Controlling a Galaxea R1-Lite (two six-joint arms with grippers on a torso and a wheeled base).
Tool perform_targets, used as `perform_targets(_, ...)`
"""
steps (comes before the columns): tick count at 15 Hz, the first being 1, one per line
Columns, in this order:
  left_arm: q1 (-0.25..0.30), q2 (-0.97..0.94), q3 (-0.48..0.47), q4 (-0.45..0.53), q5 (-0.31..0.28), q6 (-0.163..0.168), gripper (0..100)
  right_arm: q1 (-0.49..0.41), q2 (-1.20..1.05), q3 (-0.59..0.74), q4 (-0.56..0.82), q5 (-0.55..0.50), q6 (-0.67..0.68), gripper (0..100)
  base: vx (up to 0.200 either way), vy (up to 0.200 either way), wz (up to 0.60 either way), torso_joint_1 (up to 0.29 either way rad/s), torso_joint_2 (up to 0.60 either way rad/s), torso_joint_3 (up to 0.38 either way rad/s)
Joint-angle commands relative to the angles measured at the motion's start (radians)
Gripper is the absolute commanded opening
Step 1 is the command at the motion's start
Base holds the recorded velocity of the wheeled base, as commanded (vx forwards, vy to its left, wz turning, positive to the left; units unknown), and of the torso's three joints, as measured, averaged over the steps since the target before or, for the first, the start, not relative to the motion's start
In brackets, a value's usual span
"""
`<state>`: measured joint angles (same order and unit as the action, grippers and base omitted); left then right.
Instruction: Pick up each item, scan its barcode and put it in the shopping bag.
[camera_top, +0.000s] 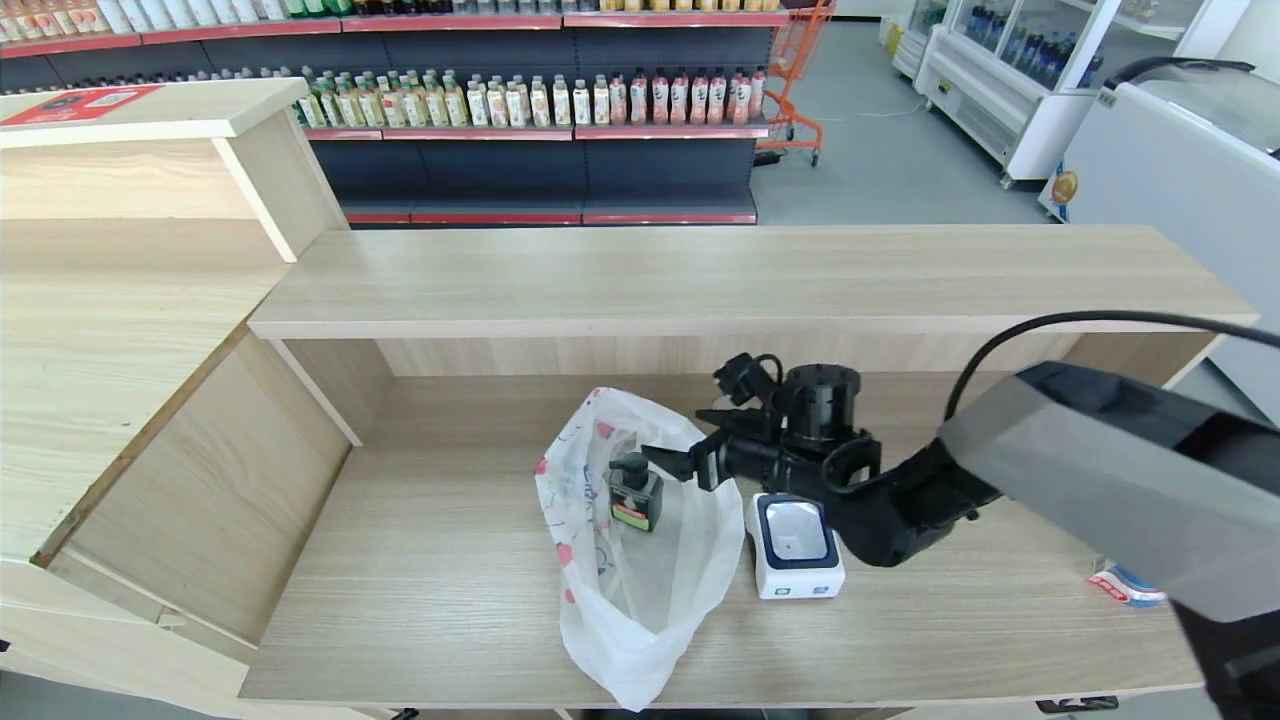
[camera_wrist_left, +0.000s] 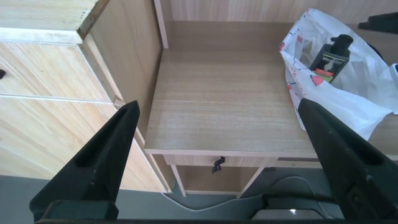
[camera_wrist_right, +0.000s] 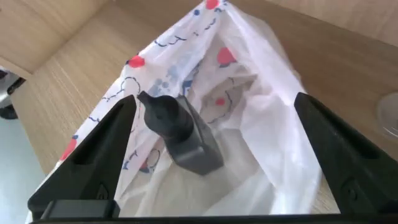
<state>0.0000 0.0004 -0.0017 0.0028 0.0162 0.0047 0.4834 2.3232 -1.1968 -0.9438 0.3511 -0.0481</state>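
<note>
A white shopping bag (camera_top: 620, 590) with red and blue print lies open on the counter. Inside it stands a dark pump bottle (camera_top: 635, 492), also seen in the right wrist view (camera_wrist_right: 180, 134) and the left wrist view (camera_wrist_left: 331, 57). My right gripper (camera_top: 690, 450) hovers open just above the bag's mouth, right of the bottle, with nothing between its fingers (camera_wrist_right: 336, 155). A white barcode scanner (camera_top: 793, 545) sits right of the bag, under the right arm. My left gripper (camera_wrist_left: 217, 162) is open, held off the counter's front left corner, away from the bag (camera_wrist_left: 339, 81).
A raised wooden ledge (camera_top: 740, 280) runs along the back of the counter, and a side panel (camera_top: 200, 490) walls off the left. A small red, white and blue item (camera_top: 1125, 585) lies at the counter's right edge. Bare counter (camera_top: 420, 580) stretches left of the bag.
</note>
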Motion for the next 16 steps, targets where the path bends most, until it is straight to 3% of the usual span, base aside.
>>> perform_targets(1, 0.0, 0.0, 0.0, 0.0, 0.001, 0.0, 100, -0.14, -0.34, 0.267, 0.131, 0.005, 0.048, 100, 0.0, 0.0, 0.0, 0.0, 0.0, 0.0)
perform_targets(3, 0.0, 0.0, 0.0, 0.0, 0.001, 0.0, 100, -0.247, -0.619, 0.519, 0.293, -0.014, 0.045, 100, 0.0, 0.0, 0.0, 0.0, 0.0, 0.0)
perform_targets(7, 0.0, 0.0, 0.0, 0.0, 0.001, 0.0, 100, -0.394, -0.946, 0.711, 0.594, -0.207, 0.056, 100, 0.0, 0.0, 0.0, 0.0, 0.0, 0.0)
perform_targets(16, 0.0, 0.0, 0.0, 0.0, 0.001, 0.0, 100, -0.477, -0.987, 0.732, 0.611, -0.208, 0.059, 100, 0.0, 0.0, 0.0, 0.0, 0.0, 0.0)
